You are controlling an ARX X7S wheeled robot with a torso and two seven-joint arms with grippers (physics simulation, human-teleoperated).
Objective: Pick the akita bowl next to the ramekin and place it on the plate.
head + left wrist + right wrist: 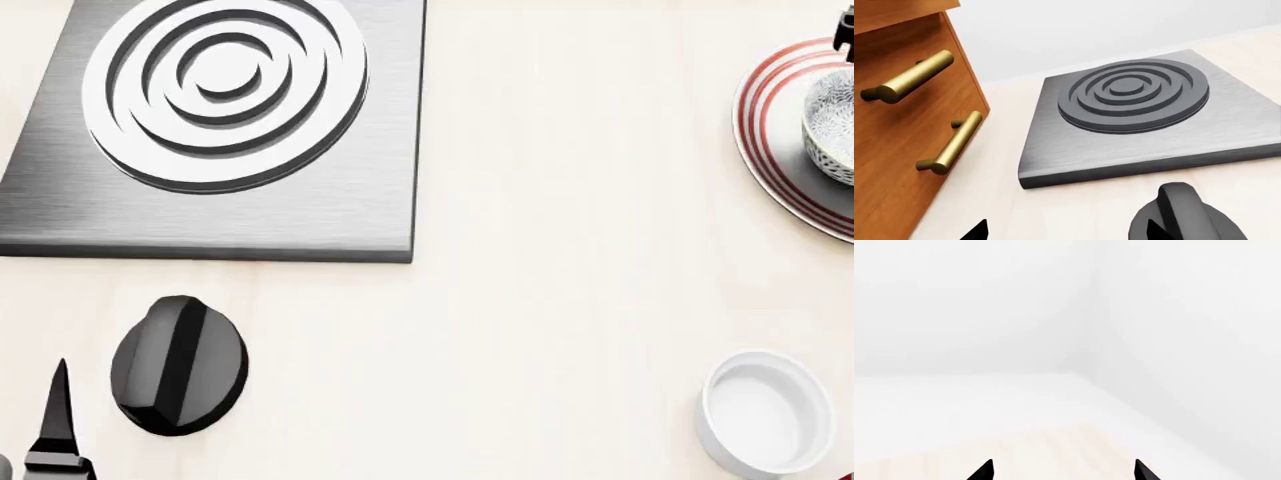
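The akita bowl [833,125], white with a grey speckle pattern, stands on the red-ringed plate [774,160] at the right edge of the head view, and both are cut off by that edge. The plain white ramekin [766,412] sits on the counter nearer to me, apart from the plate. My right gripper [1062,471] is open with nothing between its tips and faces bare counter and white wall. A dark bit at the head view's top right corner may belong to it. My left gripper [1066,231] is open and empty beside the black knob [1187,216]; one of its fingers [56,410] shows at the lower left.
A grey stove plate with a ringed burner [224,85] lies at the far left. The black knob [179,364] sits in front of it. A wooden cabinet with brass handles [911,76] stands beside the stove. A pale wood counter [561,250] spans the middle.
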